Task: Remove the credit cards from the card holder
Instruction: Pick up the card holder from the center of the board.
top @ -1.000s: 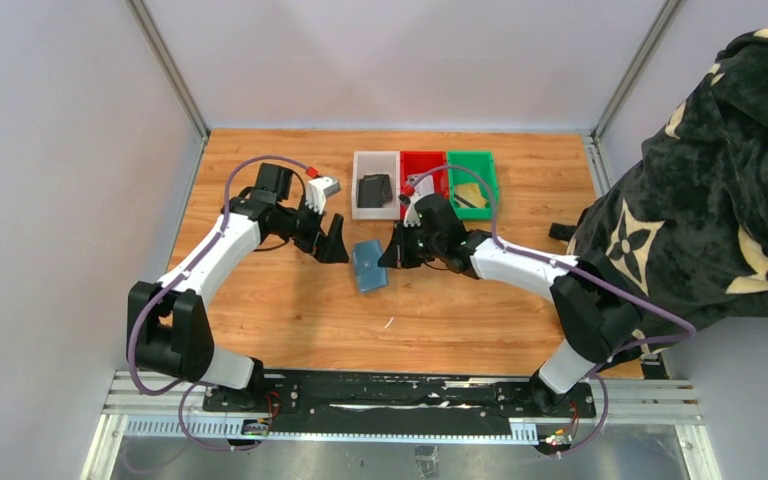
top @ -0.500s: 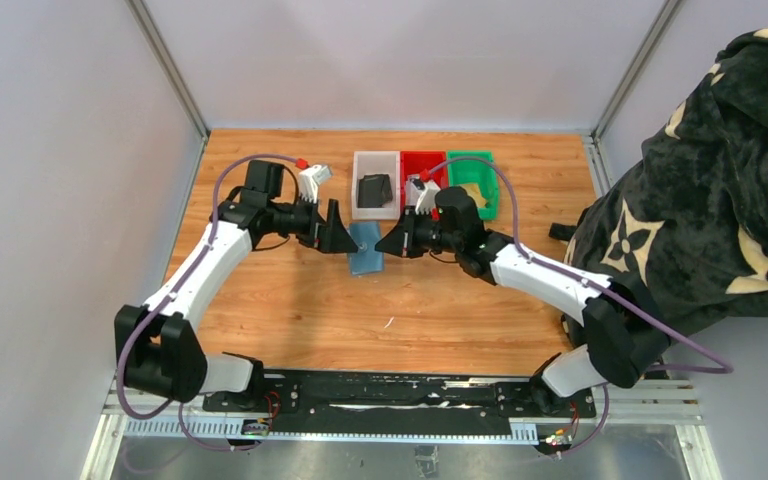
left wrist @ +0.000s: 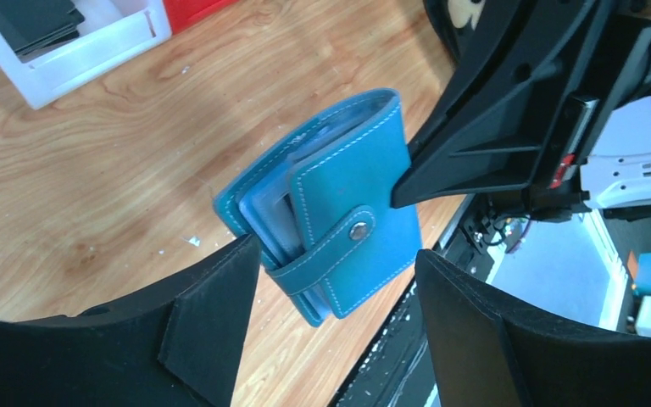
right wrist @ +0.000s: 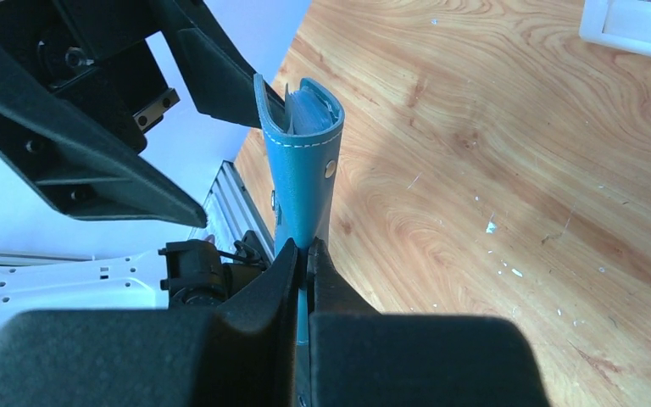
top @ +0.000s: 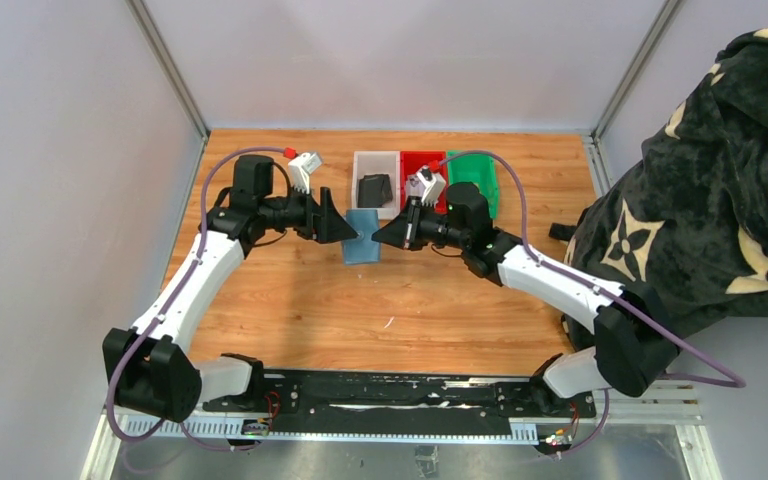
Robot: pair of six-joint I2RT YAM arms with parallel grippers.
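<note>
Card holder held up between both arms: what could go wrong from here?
The right gripper pinches only one edge of the card holder, off the table, so pressure from the left gripper might twist it loose. The tab is snapped shut; the left gripper's open jaws straddle the closed holder and may clamp it rather than free the credit cards.

Bright, even light; sharp overhead, soft close up.
Diffuse light from above leaves only faint, soft shadows on the orange-brown wooden table (top: 290,300). In the wrist views the teal-blue leather-like card holder (left wrist: 339,212) is crisp, the nearest black plastic fingers (right wrist: 246,339) blur, and pale glare washes the wood grain.
</note>
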